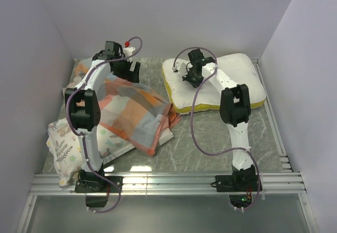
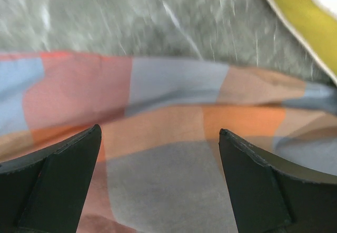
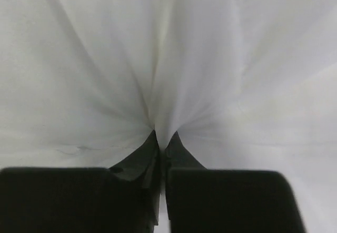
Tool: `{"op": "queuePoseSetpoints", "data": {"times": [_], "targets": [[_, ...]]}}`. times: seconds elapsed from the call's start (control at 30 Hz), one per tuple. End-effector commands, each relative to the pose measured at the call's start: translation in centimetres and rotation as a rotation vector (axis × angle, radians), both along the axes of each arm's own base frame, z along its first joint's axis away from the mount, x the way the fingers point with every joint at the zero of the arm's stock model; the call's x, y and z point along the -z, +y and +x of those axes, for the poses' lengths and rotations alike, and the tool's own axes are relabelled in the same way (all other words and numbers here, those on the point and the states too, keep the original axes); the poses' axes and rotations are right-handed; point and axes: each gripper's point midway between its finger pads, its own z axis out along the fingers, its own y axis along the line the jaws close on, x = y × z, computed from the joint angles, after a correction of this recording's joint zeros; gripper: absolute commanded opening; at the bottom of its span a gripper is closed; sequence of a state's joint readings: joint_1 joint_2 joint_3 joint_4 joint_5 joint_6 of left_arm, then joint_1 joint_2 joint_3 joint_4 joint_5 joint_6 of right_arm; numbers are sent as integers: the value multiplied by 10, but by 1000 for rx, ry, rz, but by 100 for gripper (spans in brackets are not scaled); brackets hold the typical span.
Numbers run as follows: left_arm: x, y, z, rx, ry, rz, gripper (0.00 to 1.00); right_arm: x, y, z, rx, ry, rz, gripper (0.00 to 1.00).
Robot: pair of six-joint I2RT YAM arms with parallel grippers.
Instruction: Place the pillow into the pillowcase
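The cream-white pillow (image 1: 237,75) with a yellow band lies at the back right of the table. My right gripper (image 1: 187,75) is shut on a pinched fold of the pillow's white cloth (image 3: 163,75), near its left part. The checked pillowcase (image 1: 131,109) in orange, peach, grey-blue and cream lies at the left, draped over a printed pillow. My left gripper (image 1: 130,70) is open just above the pillowcase's far edge, the checked cloth (image 2: 158,154) showing between its fingers. The pillow's yellow band (image 2: 300,27) shows at the upper right of the left wrist view.
A white pillow printed with flowers and deer (image 1: 79,146) lies under the pillowcase at the front left. The grey marble-look tabletop (image 1: 205,138) has walls on three sides and a metal rail (image 1: 168,183) along the front.
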State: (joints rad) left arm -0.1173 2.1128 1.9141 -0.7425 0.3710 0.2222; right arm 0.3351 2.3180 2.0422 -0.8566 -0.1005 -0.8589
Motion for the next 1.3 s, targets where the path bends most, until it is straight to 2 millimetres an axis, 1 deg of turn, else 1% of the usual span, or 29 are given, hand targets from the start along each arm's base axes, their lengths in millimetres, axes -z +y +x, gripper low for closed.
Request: {"op": "queuePoseSetpoints", "data": {"times": [0.0, 0.07, 0.1, 0.13, 0.17, 0.2, 0.23, 0.27, 0.33, 0.37, 0.43, 0.47, 0.53, 0.57, 0.63, 0.67, 0.73, 0.8, 0.83, 0.87, 0.93, 0.97, 1.0, 1.03, 1.07, 1.13, 1.17, 1.23, 1.27], "targets": [[-23, 4, -21, 50, -36, -39, 99, 15, -19, -17, 73, 91, -27, 0], [-29, -3, -32, 106, -39, -50, 99, -4, -24, -9, 128, 70, 42, 0], [-27, -6, -39, 147, -29, -36, 99, -24, -22, 1, 179, 37, 100, 0], [-26, -11, -41, 172, -31, -33, 99, -37, -21, 2, 200, 41, 160, 0], [-22, -20, -44, 224, -38, -14, 99, -55, -32, 8, 246, 19, 203, 0], [-19, -25, -45, 242, -41, -1, 99, -78, -33, 15, 298, -15, 260, 0], [-17, -30, -40, 256, -69, 15, 99, -89, -37, 17, 325, -23, 297, 0], [-11, -43, -39, 292, -81, 32, 99, -116, -45, 19, 353, -61, 356, 0], [-7, -55, -34, 327, -107, 43, 99, -137, -53, 20, 415, -93, 426, 0], [1, -69, -30, 356, -120, 46, 99, -159, -57, 16, 425, -129, 461, 0], [7, -82, -25, 405, -145, 62, 99, -167, -70, 13, 473, -143, 494, 0], [16, -95, -22, 432, -156, 64, 99, -180, -72, 8, 473, -162, 506, 0], [21, -108, -19, 469, -180, 62, 98, -182, -76, 0, 484, -153, 508, 0], [30, -118, -20, 493, -176, 60, 98, -190, -79, -3, 488, -166, 511, 0], [39, -127, -19, 538, -201, 70, 96, -191, -88, -10, 515, -163, 513, 0], [48, -135, -22, 566, -198, 73, 95, -198, -92, -14, 522, -176, 518, 0], [60, -139, -29, 625, -198, 92, 92, -196, -102, -21, 550, -165, 516, 0], [72, -144, -39, 688, -178, 99, 88, -197, -105, -28, 563, -156, 519, 0], [74, -145, -41, 709, -175, 103, 83, -197, -108, -31, 569, -148, 520, 0], [78, -146, -42, 738, -178, 109, 71, -200, -109, -34, 570, -153, 523, 0], [82, -146, -49, 765, -146, 108, 62, -199, -109, -39, 572, -146, 520, 0], [81, -147, -47, 794, -150, 111, 56, -199, -109, -41, 573, -146, 519, 0], [80, -149, -51, 813, -137, 95, 41, -195, -109, -43, 575, -137, 513, 0], [81, -147, -60, 826, -87, 89, 25, -193, -122, -43, 603, -142, 510, 0], [68, -152, -52, 826, -107, 75, 1, -191, -127, -46, 612, -140, 503, 0], [43, -159, -54, 838, -111, 2, 0, -192, -133, -49, 623, -147, 499, 0], [8, -158, -48, 803, -152, -35, 0, -192, -134, -51, 624, -147, 497, 0], [-42, -165, -43, 765, -227, -152, 0, -190, -143, -55, 640, -149, 491, 0], [-85, -163, -31, 702, -323, -198, 0, -190, -144, -57, 643, -148, 492, 0]]}}
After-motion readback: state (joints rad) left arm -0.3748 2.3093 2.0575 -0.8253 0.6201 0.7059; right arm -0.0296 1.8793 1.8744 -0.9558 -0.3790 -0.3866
